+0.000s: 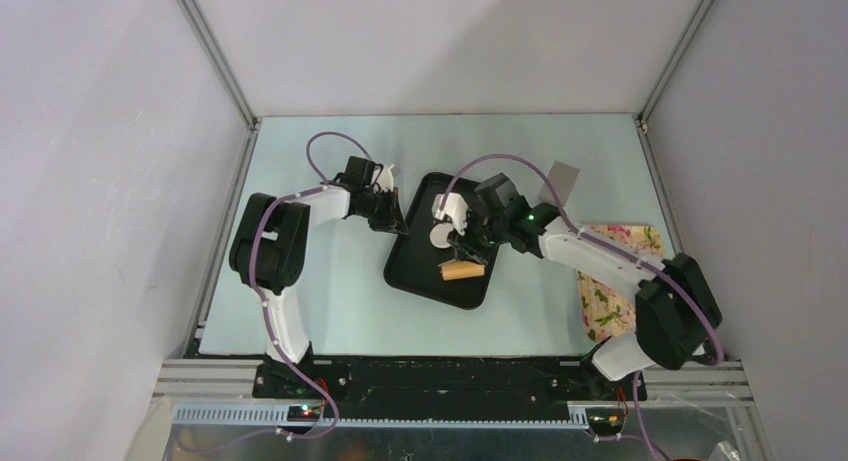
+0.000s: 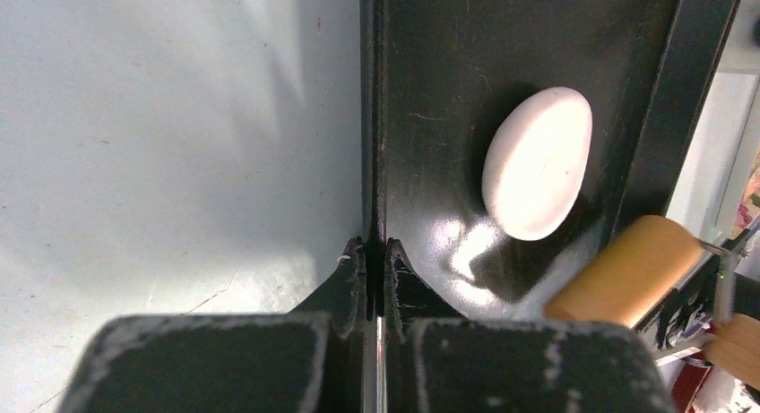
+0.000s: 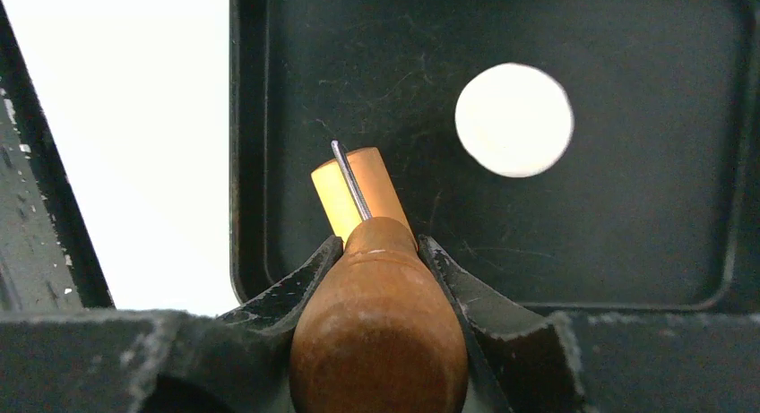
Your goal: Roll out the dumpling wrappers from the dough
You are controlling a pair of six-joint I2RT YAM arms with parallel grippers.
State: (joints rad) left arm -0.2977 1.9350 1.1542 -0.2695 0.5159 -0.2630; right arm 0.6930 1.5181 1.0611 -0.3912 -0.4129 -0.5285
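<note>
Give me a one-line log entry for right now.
left gripper: shut on tray rim | right gripper: shut on rolling pin handle | dough: round lump on tray, pin beside it, not touching

Plain grey walls (image 1: 90, 131), pale green tabletop (image 1: 340, 311), aluminium corner rails (image 1: 215, 51)

The left arm (image 1: 270, 243) and right arm (image 1: 600, 257) pair black joints with white shells; a purple cable (image 1: 330, 135) loops along each. A green light (image 1: 527, 218) dots the right wrist. Gripper fingers (image 3: 300, 283) are black, scuffed whitish.
</note>
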